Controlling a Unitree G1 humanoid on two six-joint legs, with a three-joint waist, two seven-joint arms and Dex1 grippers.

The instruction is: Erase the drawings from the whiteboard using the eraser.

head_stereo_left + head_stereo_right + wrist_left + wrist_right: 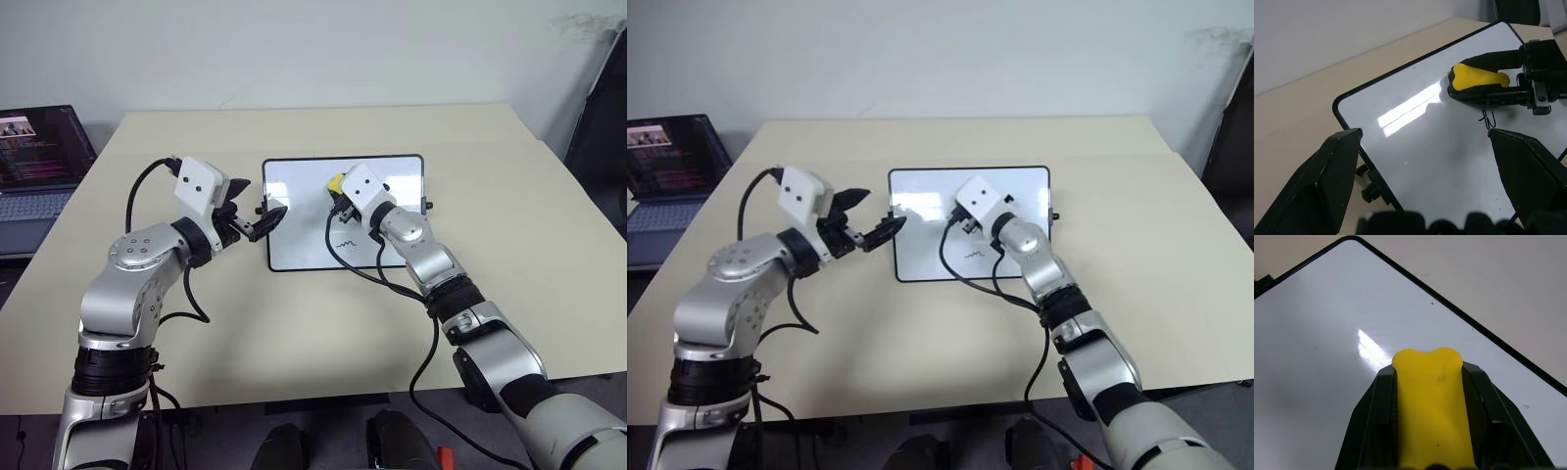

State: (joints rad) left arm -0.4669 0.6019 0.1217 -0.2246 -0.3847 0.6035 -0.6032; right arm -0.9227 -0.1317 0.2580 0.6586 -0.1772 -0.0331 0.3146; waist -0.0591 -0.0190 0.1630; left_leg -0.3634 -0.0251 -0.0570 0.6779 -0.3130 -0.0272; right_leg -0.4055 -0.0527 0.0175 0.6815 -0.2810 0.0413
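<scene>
The whiteboard [299, 211] lies flat at the middle of the beige table. My right gripper [338, 191] is shut on the yellow eraser [1476, 78], which sits over the board's upper middle; whether it touches the surface I cannot tell. In the right wrist view the eraser [1430, 401] sits between the black fingers [1369, 421]. One small black squiggle of the drawings [345, 243] shows on the board just on my side of the eraser. My left gripper [257, 208] is open at the board's left edge, its fingers [1322, 181] spread wide with nothing held.
An open laptop [39, 157] stands at the far left, beside the table. A dark object [600, 108] stands off the table's right side. Black cables [358, 264] from my right wrist trail across the board's near part. Bare tabletop [294, 333] surrounds the board.
</scene>
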